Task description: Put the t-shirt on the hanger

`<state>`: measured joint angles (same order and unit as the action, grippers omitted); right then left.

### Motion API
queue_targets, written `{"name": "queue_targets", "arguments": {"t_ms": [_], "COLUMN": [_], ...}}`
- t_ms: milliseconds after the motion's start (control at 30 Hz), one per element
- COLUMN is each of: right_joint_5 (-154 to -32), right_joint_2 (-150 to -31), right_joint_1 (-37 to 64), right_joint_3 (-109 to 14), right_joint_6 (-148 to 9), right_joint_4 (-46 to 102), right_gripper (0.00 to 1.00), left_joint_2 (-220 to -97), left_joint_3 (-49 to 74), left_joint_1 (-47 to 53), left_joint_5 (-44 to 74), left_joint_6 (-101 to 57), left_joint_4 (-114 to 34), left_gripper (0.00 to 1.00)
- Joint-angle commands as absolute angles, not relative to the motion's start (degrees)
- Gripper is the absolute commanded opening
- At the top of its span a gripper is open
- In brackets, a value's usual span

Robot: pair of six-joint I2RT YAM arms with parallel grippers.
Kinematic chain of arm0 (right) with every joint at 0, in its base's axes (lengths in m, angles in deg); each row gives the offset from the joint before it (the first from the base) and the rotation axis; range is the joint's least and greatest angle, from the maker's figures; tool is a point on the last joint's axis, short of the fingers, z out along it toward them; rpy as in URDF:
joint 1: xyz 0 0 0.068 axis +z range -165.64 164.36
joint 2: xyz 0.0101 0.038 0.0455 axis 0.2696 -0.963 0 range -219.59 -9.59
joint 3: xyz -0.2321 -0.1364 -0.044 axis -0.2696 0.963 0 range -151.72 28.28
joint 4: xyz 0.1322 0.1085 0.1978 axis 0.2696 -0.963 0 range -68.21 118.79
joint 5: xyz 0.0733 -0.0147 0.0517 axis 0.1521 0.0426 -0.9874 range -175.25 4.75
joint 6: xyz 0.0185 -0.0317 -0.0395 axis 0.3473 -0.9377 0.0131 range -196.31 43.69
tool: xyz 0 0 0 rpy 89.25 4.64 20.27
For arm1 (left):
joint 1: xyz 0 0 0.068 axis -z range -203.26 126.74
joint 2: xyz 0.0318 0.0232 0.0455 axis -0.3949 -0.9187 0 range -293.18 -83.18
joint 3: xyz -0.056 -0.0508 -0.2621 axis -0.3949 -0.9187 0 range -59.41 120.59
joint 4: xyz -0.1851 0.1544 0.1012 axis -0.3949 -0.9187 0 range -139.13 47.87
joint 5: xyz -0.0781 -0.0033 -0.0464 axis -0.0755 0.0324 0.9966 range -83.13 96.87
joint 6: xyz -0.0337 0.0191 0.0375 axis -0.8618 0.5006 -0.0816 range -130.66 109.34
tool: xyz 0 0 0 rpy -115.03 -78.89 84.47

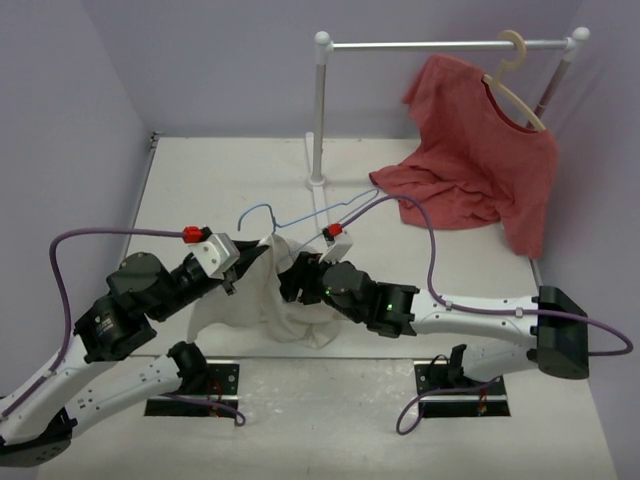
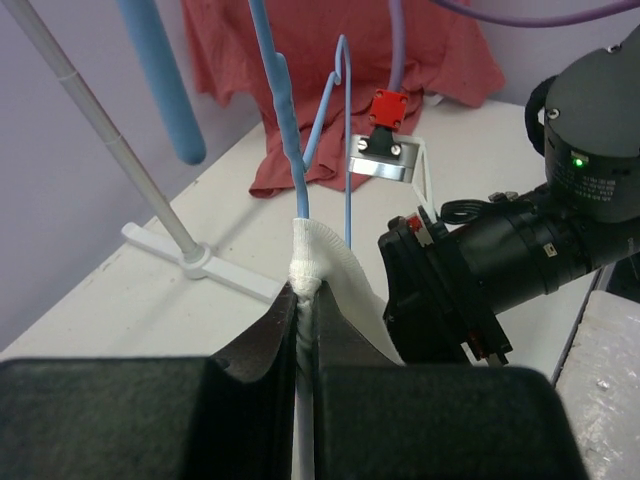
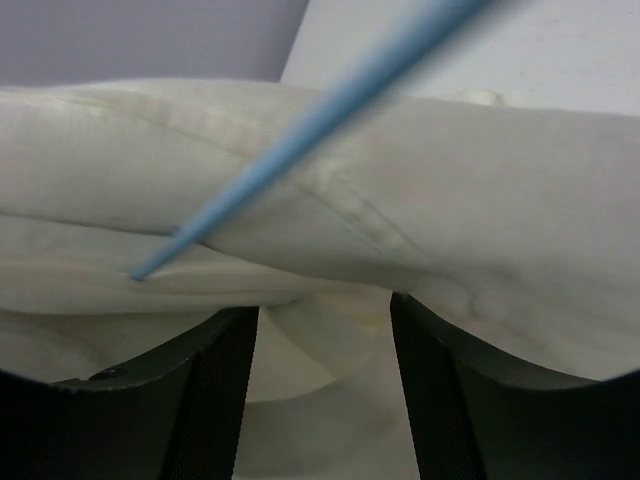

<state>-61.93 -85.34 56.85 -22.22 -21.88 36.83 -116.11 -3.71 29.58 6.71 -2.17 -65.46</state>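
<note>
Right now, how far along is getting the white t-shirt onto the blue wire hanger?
Done: part of the hanger runs inside the t-shirt. In hand: the left gripper is shut on cloth where the wire enters; the right gripper is open against the fabric. Left: the hook and much of the wire are outside, and the shirt is bunched between the grippers, not spread over both shoulders.

Matt cloth t-shirt (image 2: pixel 330 262), smooth wire hanger (image 2: pixel 283 100)

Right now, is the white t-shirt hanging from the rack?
No, the white t-shirt is bunched between the left gripper and the right gripper; only the red shirt hangs from the rack.
</note>
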Motion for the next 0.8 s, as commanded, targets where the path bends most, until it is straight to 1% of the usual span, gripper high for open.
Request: {"name": "queue_targets", "arguments": {"t_ms": [0, 267, 400, 533, 667, 733, 767], "right_joint_5": [-51.5, -47.5, -49.4, -46.3, -46.1, -46.2, -46.0], "right_joint_2": [-84.0, -81.6, -85.5, -89.6, -93.3, -95.1, -95.6], "right_joint_1": [57.8, 57.7, 57.0, 56.6, 54.6, 54.1, 54.0], "right_joint_3": [-23.7, -22.1, -25.4, -29.5, -31.6, -31.8, -31.8], "right_joint_6": [-19.6, -19.2, -23.8, -24.6, -23.2, -22.6, -22.3], "right_joint_4": [29.3, 26.5, 29.8, 29.0, 25.5, 24.4, 23.8], "right_gripper": [0.57, 0.54, 0.52, 0.53, 0.52, 0.51, 0.48], "left_joint_2": [-115.1, -114.0, -113.5, -112.6, -111.7, -111.4, -111.3], "left_joint_3": [-0.1, 0.4, 0.0, 0.3, 0.8, 1.2, 1.2], "left_joint_1": [29.4, 29.4, 29.4, 29.4, 29.4, 29.5, 29.4], "left_joint_5": [5.4, 6.0, 8.2, 10.3, 10.8, 10.6, 10.5], "left_joint_6": [-2.8, -3.0, -3.6, -4.4, -4.8, -4.9, -4.9], "left_joint_4": [-62.0, -62.9, -62.0, -61.9, -61.9, -62.7, -63.0], "left_gripper": [0.00, 0.00, 0.00, 0.00, 0.00, 0.00, 0.00]}}
